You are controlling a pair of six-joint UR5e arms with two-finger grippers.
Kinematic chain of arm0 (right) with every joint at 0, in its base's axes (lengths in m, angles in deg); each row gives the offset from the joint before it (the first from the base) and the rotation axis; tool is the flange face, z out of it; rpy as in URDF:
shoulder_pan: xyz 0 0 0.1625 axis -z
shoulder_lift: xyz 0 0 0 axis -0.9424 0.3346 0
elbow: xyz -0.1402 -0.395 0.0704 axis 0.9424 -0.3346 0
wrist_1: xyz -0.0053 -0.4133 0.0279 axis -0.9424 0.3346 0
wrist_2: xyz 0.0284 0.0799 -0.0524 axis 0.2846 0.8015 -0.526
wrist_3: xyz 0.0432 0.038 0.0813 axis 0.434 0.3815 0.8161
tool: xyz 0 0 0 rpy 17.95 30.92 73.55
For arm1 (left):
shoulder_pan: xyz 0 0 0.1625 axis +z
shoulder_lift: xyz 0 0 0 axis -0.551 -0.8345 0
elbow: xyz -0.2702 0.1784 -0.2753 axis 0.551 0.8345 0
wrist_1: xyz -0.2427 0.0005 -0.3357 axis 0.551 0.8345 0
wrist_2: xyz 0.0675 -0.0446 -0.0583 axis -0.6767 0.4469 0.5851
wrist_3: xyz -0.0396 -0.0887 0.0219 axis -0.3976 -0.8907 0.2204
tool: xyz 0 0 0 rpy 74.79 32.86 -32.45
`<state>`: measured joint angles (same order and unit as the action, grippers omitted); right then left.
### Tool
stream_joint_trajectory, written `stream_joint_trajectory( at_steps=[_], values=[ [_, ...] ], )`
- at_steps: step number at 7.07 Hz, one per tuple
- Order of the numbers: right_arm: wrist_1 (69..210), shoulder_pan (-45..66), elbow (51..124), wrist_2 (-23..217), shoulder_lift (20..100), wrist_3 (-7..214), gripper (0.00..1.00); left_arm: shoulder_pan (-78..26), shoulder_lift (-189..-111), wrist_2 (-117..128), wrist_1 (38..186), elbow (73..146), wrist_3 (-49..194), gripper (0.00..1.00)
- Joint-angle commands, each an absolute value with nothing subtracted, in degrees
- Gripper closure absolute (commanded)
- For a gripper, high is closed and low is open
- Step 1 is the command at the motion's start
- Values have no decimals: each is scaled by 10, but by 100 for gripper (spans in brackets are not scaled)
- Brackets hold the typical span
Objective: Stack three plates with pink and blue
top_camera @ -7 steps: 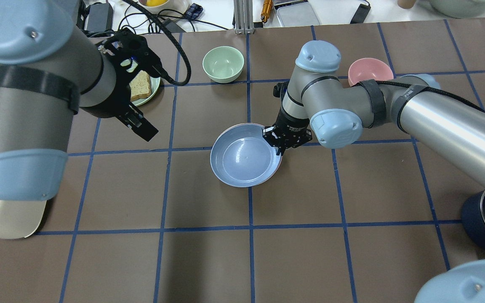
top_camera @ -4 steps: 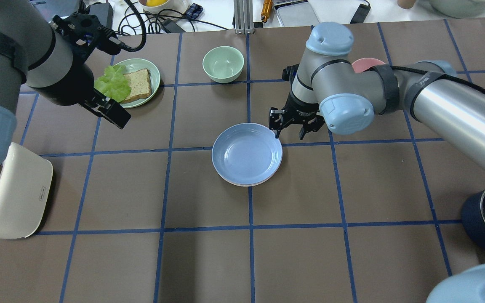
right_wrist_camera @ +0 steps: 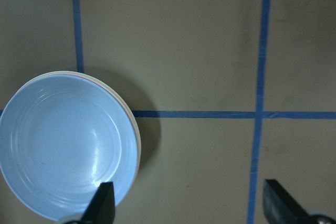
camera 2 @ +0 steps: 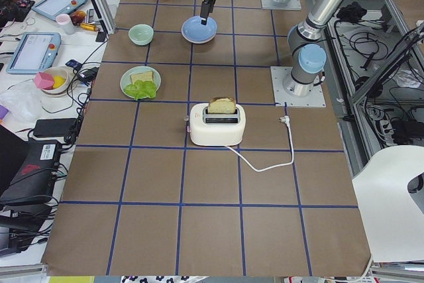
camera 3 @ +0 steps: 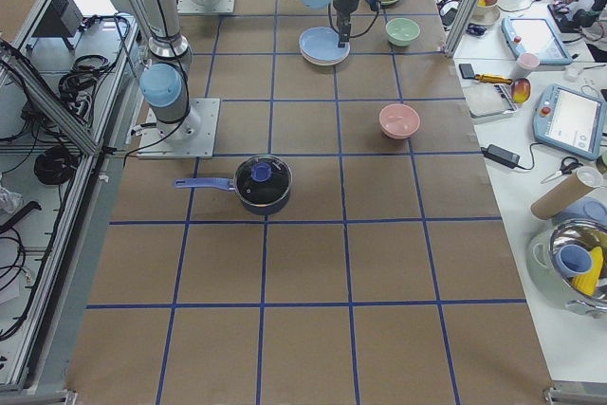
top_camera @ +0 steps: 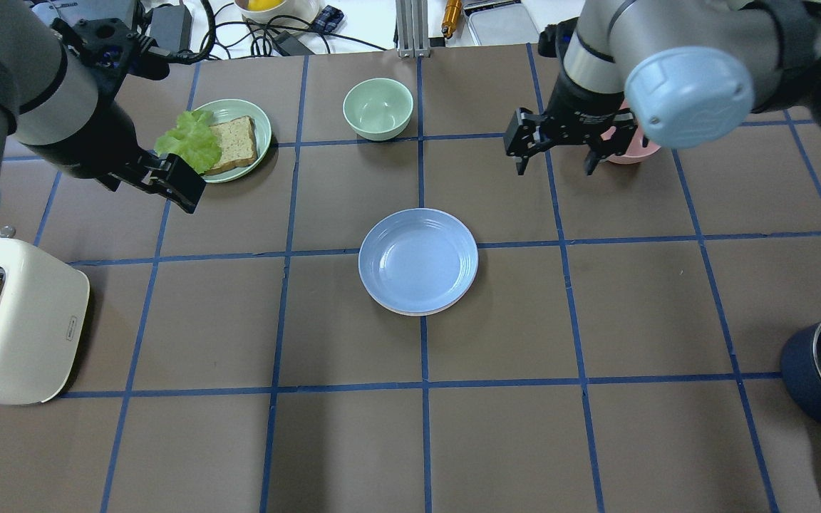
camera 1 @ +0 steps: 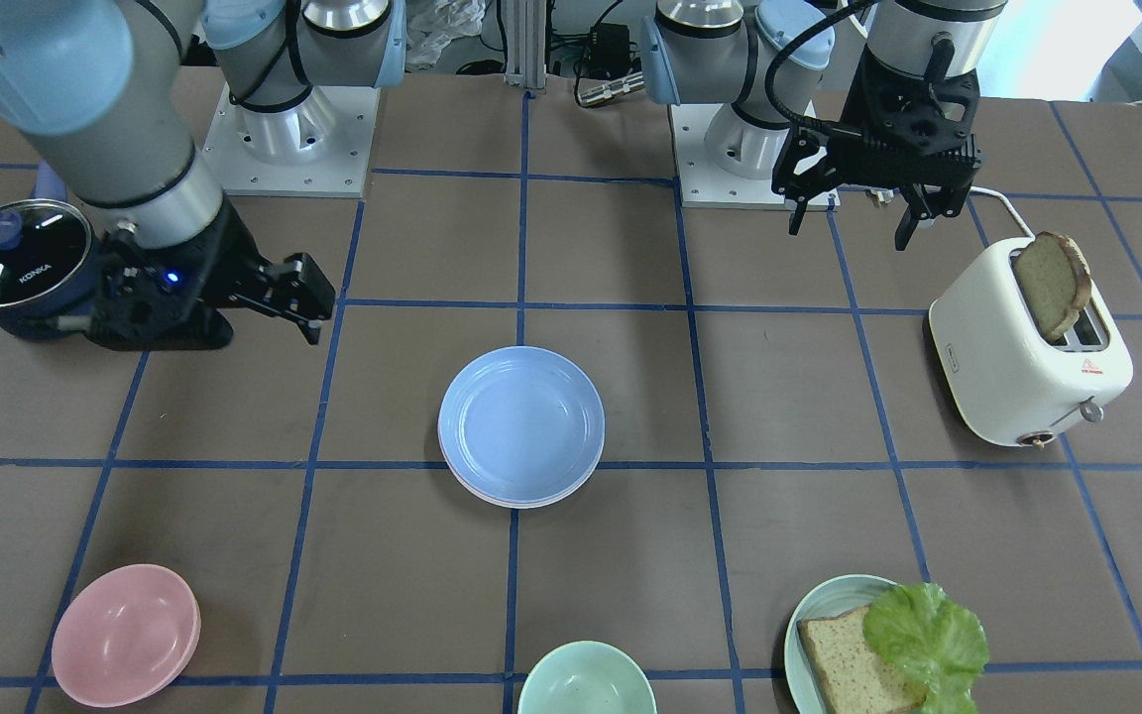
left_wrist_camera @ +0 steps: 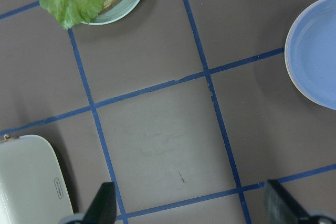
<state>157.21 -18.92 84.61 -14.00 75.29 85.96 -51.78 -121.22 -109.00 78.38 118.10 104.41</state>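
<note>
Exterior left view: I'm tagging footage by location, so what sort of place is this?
Likely a robotics lab staged as a kitchen: taped-grid table, teach pendant beside it, toaster holding bread.

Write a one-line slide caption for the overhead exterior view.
Light blue plate tops the stack; open left gripper hovers by the lettuce plate, open right gripper by the pink bowl.

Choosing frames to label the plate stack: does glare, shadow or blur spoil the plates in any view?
Overhead exterior: the light blue round plastic plate is sharp, with a faint sheen. Right wrist-mounted: a soft highlight on it, and its shadow falls to the right on the brown table. Both side views: the stack is too small to tell layers apart.
</note>
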Motion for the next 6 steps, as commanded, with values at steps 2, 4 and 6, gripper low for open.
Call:
stream_joint_trajectory(
  at_steps=[2, 4, 6],
  values=[
    [1495, -159, 843, -175, 842, 834, 0, -514, -1215, -1089, 843, 1161, 985, 0],
    [1500, -161, 846, -173, 847, 835, 0, -518, -1221, -1068, 851, 1155, 895, 0],
    [1496, -162, 839, -169, 848, 839, 0, -523, -1216, -1067, 858, 1159, 864, 0]
  ],
)
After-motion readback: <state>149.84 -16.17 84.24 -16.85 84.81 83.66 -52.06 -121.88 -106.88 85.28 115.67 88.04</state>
